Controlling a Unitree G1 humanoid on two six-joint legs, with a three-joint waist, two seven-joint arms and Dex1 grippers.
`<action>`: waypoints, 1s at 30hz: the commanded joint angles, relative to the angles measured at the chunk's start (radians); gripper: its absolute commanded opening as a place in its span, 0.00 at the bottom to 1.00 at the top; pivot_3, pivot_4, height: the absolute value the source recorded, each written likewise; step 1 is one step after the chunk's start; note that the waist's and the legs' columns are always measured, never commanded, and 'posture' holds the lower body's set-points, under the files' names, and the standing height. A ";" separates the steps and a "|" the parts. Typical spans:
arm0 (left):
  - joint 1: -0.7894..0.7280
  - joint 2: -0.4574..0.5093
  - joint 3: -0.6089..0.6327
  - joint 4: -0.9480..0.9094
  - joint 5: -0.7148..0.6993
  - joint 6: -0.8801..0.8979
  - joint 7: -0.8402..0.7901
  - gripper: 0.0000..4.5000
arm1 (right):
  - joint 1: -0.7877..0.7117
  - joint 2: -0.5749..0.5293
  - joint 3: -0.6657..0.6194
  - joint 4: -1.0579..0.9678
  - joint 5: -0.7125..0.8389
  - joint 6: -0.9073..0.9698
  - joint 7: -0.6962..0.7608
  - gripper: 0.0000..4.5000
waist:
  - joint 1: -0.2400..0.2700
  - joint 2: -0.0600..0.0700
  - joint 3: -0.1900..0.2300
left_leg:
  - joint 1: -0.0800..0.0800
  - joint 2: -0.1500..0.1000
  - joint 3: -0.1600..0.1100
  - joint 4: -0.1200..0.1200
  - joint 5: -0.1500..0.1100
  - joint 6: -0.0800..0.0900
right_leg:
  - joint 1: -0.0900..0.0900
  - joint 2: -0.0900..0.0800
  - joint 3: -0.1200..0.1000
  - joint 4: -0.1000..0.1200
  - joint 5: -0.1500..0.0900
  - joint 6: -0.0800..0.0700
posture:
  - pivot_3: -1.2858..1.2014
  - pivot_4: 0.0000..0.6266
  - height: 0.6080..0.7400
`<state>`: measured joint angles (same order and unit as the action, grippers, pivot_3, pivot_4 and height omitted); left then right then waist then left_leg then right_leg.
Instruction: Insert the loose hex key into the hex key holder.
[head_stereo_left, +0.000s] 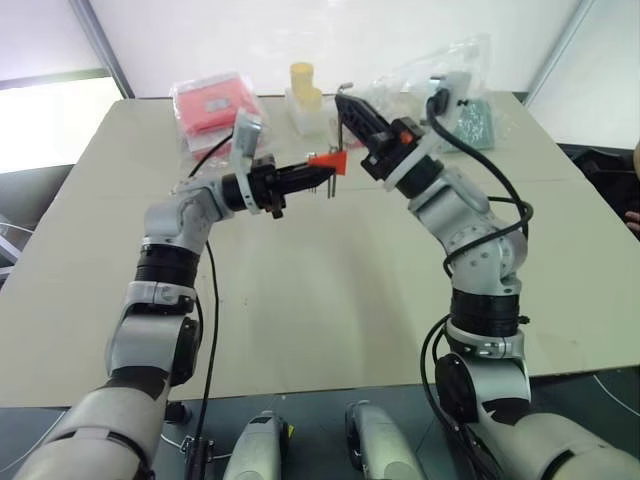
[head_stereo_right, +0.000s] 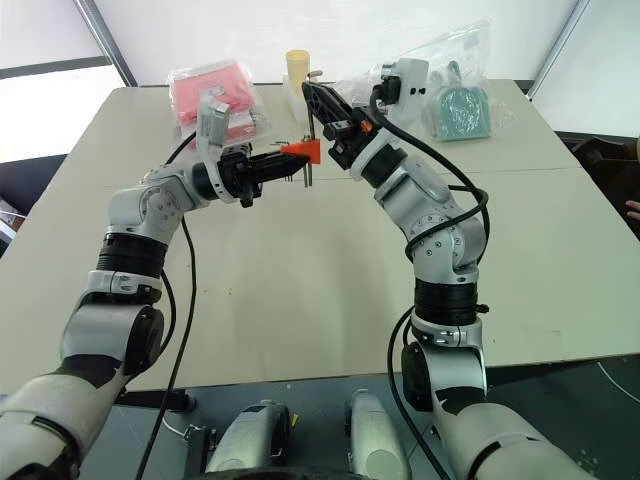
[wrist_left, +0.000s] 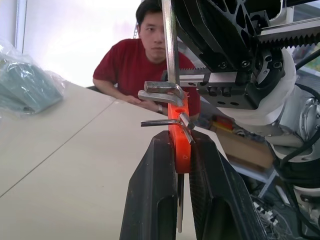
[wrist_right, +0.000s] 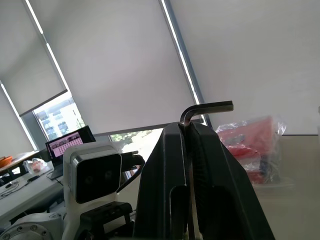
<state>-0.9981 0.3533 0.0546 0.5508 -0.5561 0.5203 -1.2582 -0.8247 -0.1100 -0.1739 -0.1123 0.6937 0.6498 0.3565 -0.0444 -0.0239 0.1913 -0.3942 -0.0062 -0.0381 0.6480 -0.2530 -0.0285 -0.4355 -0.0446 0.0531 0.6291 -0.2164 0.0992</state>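
Pale grey window blinds back a broad beige bench (head_stereo_left: 300, 300), above which both arms are raised toward each other. On the bench's far part lie red packets in clear bags (head_stereo_left: 212, 108), a yellow cylinder (head_stereo_left: 304, 82) and a clear bag with something teal inside (head_stereo_right: 458, 108). A person in a red shirt (wrist_left: 135, 67) leans at the bench's edge beyond the claws.

Left claw (head_stereo_left: 320, 176) points across toward the right one, its two black fingers (wrist_left: 155, 195) clamped on the hex key holder (wrist_left: 178, 135), an orange-red block held edge-on between them. Several thin metal keys stick out of the block, their bent ends just past the left fingertips, and dark shafts hang below it in the head views.

Right claw (head_stereo_left: 345, 103) is closed on the loose hex key (wrist_right: 200, 111), whose long shaft runs down between the fingers while the short bent end juts out sideways just beyond the fingertips. In the left wrist view its straight shaft (wrist_left: 170, 45) comes down right at the top of the holder, beside the bent ends there; whether its tip has entered a slot or merely touches the block is hard to tell from these angles. Both claws sit close together, well above the bench surface.
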 joint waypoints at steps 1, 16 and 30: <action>-0.021 0.009 0.024 -0.013 -0.004 -0.011 -0.004 0.00 | -0.016 -0.008 -0.013 -0.027 0.019 -0.020 -0.001 0.01 | 0.000 0.000 0.000 | 0.000 0.000 0.000 0.000 0.000 0.000 | 0.000 0.000 0.000 0.000 0.000 0.000 | 0.52 0.24 0.99; -0.044 0.001 0.061 -0.010 -0.033 0.002 0.022 0.00 | -0.001 -0.005 -0.003 -0.029 0.021 -0.018 0.001 0.01 | 0.000 0.000 0.000 | 0.000 0.000 0.000 0.000 0.000 0.000 | 0.000 0.000 0.000 0.000 0.000 0.000 | 0.52 0.24 0.99; -0.015 0.010 0.051 -0.065 -0.030 0.040 0.008 0.00 | -0.009 -0.032 -0.011 0.011 0.009 -0.049 0.005 0.01 | 0.000 0.000 0.000 | 0.000 0.000 0.000 0.000 0.000 0.000 | 0.000 0.000 0.000 0.000 0.000 0.000 | 0.52 0.24 0.99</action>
<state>-0.9963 0.3495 0.0916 0.5455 -0.5694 0.5633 -1.2351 -0.8228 -0.1295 -0.1715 -0.1032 0.7095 0.6186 0.3616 -0.0443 -0.0239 0.1913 -0.3942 -0.0061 -0.0382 0.6479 -0.2530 -0.0284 -0.4355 -0.0446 0.0531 0.6291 -0.2164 0.0992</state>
